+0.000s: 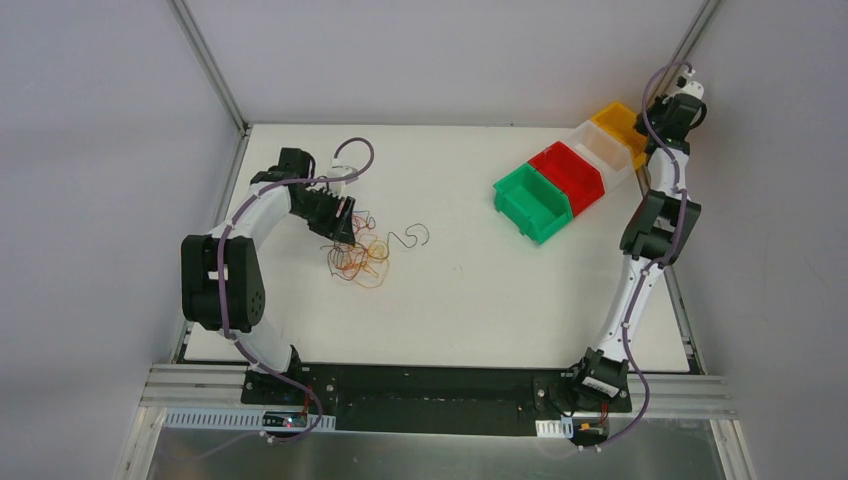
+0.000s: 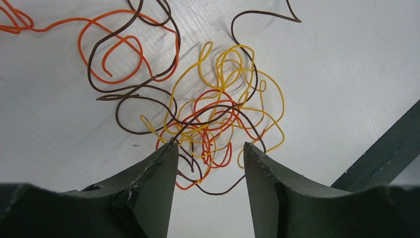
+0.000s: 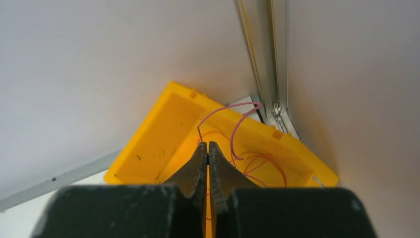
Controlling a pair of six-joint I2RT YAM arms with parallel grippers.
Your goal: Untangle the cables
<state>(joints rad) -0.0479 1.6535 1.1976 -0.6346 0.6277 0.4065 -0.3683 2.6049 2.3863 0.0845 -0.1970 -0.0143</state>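
The white tabletop [image 1: 480, 300] carries a row of bins at its far right: green [image 1: 530, 205], red [image 1: 570, 175], clear [image 1: 608, 150], and the yellow bin [image 3: 163, 134] farthest. Over the left-centre, the left fingers [image 2: 166, 158] stand spread above the far-left edge of the cables [image 1: 362, 258], a flat orange, yellow, red and brown tangle, with a lone dark cable [image 1: 412, 237] just right of it. The right fingers [image 3: 200, 158] hang over the yellow bin, pressed together; a thin pink cable [image 3: 232, 136] arches to their tips, whether pinched I cannot tell.
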